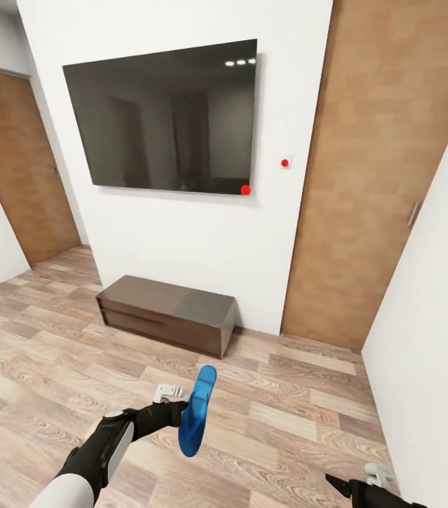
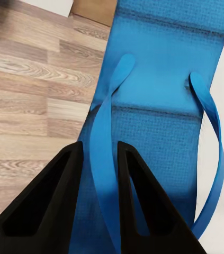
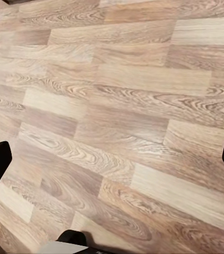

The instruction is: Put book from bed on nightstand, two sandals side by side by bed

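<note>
One bright blue flat flip-flop sandal (image 1: 197,412) hangs low and centre in our head view, its long axis nearly upright and tipped slightly right, our left gripper (image 2: 98,180) pinching a strap. Open wood-plank floor (image 1: 47,367) spreads to the left; the long dark brown low cabinet (image 1: 167,310) stands against the white wall (image 1: 195,233) above. Our right gripper (image 3: 112,174), lower right beside the side wall, is spread wide.

from up high on the head we look forward and down at a wall and the wood floor (image 1: 54,367). our left wrist view sits very close to a blue sandal (image 2: 164,106) (floor behind it). our right wrist view looks down at the same floor.
</note>
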Motion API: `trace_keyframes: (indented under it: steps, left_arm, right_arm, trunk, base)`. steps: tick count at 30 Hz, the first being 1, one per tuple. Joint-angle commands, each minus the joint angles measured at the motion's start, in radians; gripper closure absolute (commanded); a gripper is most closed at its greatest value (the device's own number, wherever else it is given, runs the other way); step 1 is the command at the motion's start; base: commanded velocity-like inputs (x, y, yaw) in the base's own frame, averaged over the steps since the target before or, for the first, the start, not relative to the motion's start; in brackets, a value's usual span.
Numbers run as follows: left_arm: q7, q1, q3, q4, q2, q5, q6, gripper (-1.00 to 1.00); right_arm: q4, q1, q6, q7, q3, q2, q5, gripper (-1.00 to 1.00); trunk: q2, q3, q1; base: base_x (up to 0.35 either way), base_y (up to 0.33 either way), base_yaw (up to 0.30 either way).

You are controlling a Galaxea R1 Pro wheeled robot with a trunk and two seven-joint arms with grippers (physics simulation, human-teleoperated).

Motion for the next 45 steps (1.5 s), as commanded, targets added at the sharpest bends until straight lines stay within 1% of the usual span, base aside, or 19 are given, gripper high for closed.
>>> trace_keyframes:
  steps: [1,37,45]
  left_arm:
    - [-0.002,-0.001,0.008,-0.001,-0.002,-0.005,0.007,1.00]
    - [-0.003,-0.001,0.008,-0.001,-0.002,-0.005,0.007,1.00]
    - [-0.003,-0.001,0.009,-0.001,-0.002,-0.005,0.007,1.00]
  right_arm:
    - [-0.001,0.000,0.005,0.002,0.007,-0.001,-0.010,-1.00]
    - [-0.001,0.000,0.005,0.002,0.007,-0.001,-0.010,-1.00]
    - [-0.001,0.000,0.005,0.002,0.007,-0.001,-0.010,-1.00]
  trunk:
    - [-0.001,-0.002,0.000]
    - [-0.001,-0.002,0.000]
    - [-0.001,-0.002,0.000]
  base:
    - [0.001,0.000,0.250]
    - [0.001,0.000,0.253]
    - [0.233,0.000,0.258]
